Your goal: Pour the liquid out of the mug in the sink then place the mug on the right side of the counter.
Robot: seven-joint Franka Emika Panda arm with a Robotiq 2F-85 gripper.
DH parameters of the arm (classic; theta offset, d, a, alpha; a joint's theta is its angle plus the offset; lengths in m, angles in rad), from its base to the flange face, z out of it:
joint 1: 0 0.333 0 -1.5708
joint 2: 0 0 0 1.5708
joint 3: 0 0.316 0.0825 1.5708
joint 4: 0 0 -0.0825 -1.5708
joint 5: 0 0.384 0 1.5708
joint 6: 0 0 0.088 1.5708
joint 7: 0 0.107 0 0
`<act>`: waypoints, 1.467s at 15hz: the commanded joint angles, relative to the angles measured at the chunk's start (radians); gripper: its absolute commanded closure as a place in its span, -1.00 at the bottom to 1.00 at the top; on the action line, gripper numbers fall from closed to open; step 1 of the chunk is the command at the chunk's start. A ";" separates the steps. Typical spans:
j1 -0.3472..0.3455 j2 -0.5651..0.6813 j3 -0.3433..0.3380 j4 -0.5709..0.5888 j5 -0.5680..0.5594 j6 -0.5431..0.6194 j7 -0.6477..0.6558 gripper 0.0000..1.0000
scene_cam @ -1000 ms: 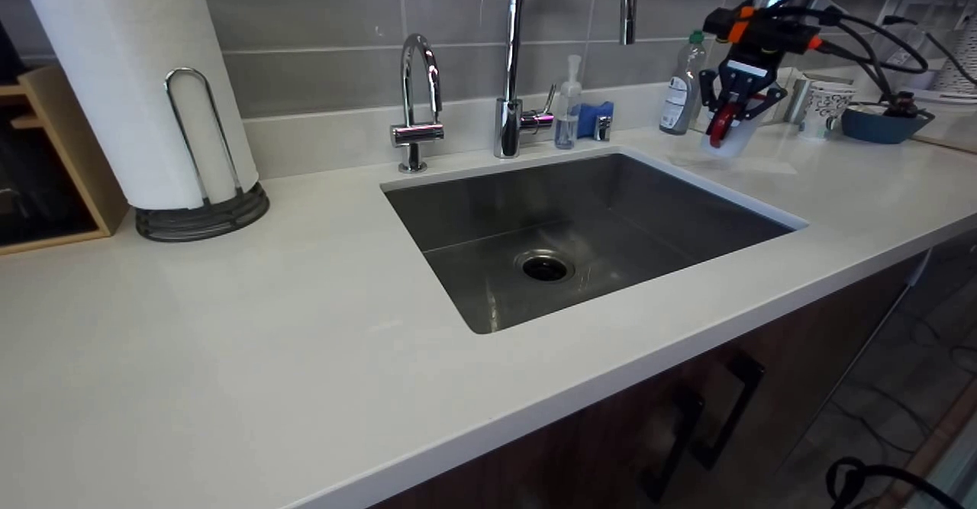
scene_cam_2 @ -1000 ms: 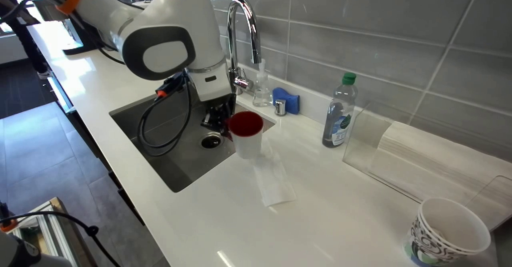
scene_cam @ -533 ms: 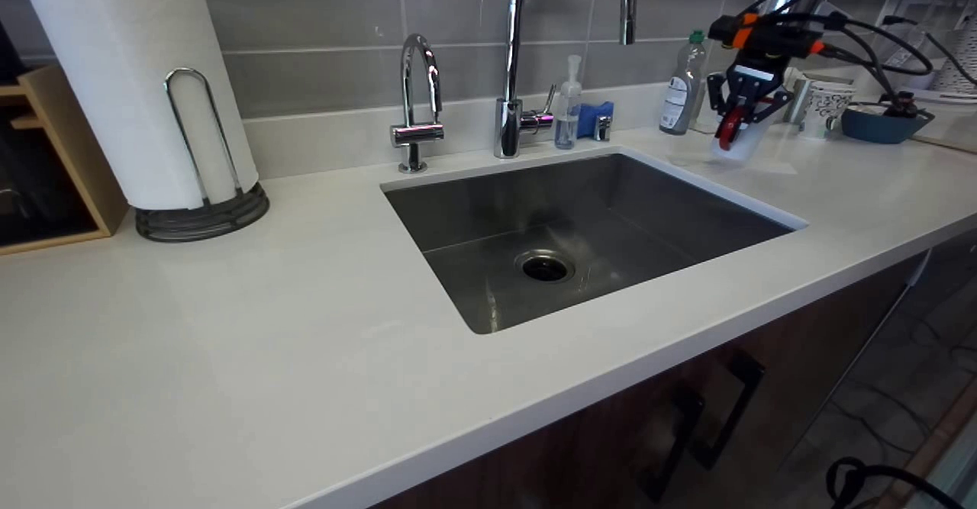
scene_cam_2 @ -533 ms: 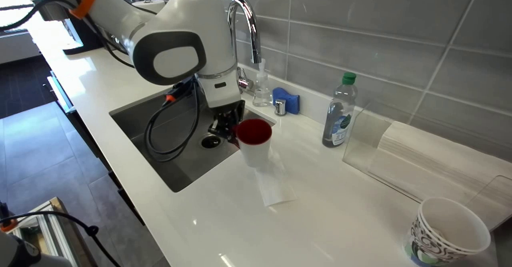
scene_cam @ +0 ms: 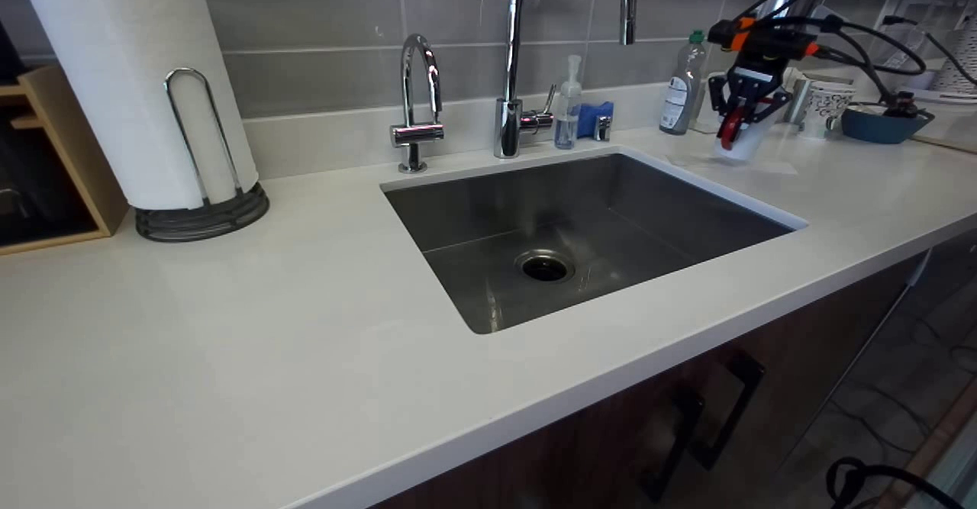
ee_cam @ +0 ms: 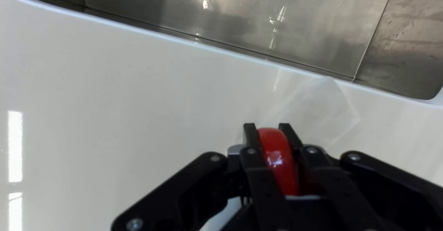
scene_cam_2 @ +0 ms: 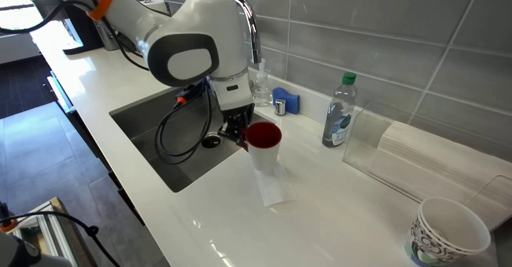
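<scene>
In an exterior view the white mug (scene_cam_2: 264, 158), red inside, was nearly upright over the eleven-o'clock end of a paper napkin (scene_cam_2: 278, 191) on the worktop (scene_cam_2: 224, 223); I could not tell whether its base touched down. Over the last second it had drifted away from the sink (scene_cam_2: 188, 175), which now lay at nine o'clock from it, and that suggested pouring was over and placing had begun, though whether any liquid remained inside did not show. The pincer (ee_cam: 270, 132) was pinching the mug's red handle (ee_cam: 277, 154): in the wrist view its two fingers (ee_cam: 250, 134) flanked the handle closely, parted by little more than its thickness, so nothing had yet been let go. Farther out, again in an exterior view, a green-capped soap bottle (scene_cam_2: 339, 119) stood at two o'clock from the mug and patterned paper cups (scene_cam_2: 432, 241) at four o'clock, both well apart from it. If the mug was not yet down, a level descent seemed the next need; parting the fingers too early could have let it drop or tip.
</scene>
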State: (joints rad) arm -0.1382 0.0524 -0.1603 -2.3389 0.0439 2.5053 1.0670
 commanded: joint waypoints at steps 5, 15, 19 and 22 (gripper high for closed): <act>0.003 0.060 -0.013 0.063 -0.010 0.006 -0.016 0.90; 0.008 0.099 -0.004 0.083 0.040 -0.001 -0.064 0.90; 0.009 0.106 -0.001 0.088 0.054 0.008 -0.078 0.90; 0.008 0.110 0.001 0.091 0.066 0.009 -0.096 0.34</act>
State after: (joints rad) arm -0.1342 0.1435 -0.1645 -2.2733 0.0652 2.5064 1.0141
